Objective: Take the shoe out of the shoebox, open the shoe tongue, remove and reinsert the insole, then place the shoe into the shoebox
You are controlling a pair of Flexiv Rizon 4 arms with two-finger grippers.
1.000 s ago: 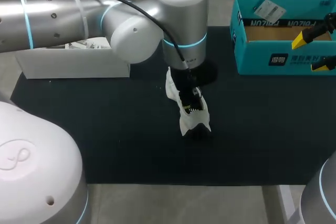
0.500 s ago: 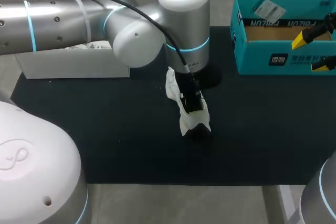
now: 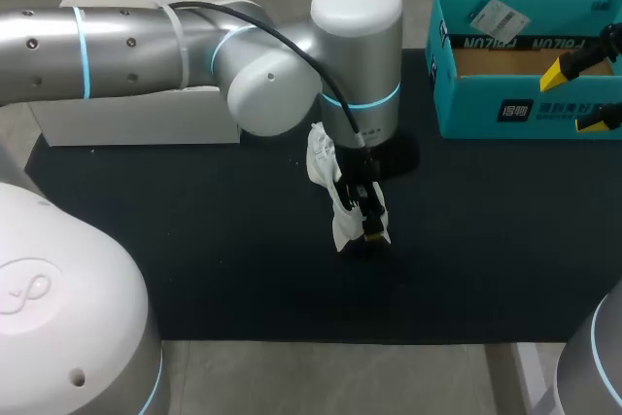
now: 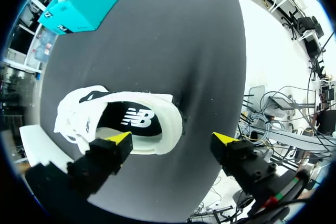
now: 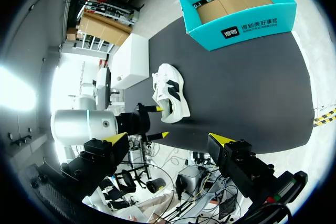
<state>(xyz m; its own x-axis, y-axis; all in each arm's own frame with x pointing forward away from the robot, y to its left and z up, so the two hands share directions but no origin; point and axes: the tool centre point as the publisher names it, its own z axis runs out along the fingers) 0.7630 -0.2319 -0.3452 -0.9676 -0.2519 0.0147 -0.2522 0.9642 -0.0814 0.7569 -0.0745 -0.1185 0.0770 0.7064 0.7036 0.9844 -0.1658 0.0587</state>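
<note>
The open teal shoebox [image 5: 273, 22], its brown cardboard floor showing, sits ahead of our right gripper [image 5: 169, 138], which is spread wide on nothing. The white shoe [image 4: 79, 111] lies under our left gripper [image 4: 172, 139], also wide open, one finger over its mouth. That gripper has edged along the shoe.
</note>
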